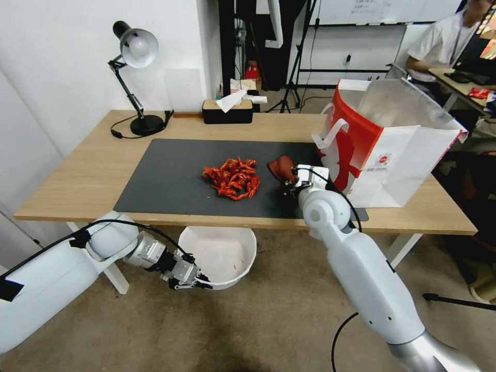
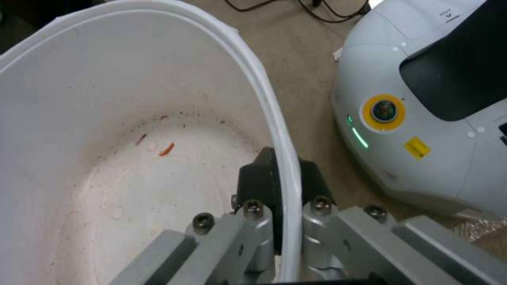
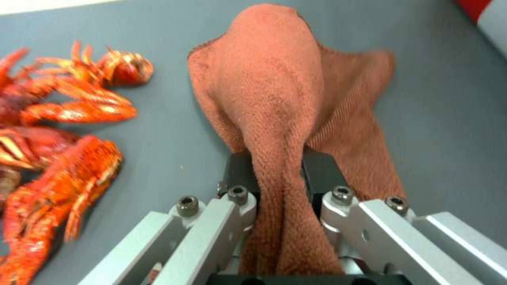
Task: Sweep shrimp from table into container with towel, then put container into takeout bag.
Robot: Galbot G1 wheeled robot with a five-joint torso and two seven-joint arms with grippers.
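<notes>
A heap of red-orange shrimp (image 1: 232, 179) lies in the middle of the dark mat on the table (image 1: 93, 170). Just right of it sits the dark red towel (image 1: 282, 167), and my right gripper (image 1: 290, 187) is shut on a fold of it; in the right wrist view the towel (image 3: 280, 103) bulges between the pads (image 3: 240, 174), with shrimp (image 3: 58, 150) close beside. The white container (image 1: 219, 256) hangs below the table's front edge, my left gripper (image 1: 199, 281) shut on its rim (image 2: 285, 174). The takeout bag (image 1: 392, 150) stands open at the right.
A black desk lamp (image 1: 135, 77) and a black tissue box (image 1: 227, 111) stand along the table's back edge. The bag is right beside my right arm. White table legs (image 1: 116, 276) flank the container. A person sits at a desk far back right.
</notes>
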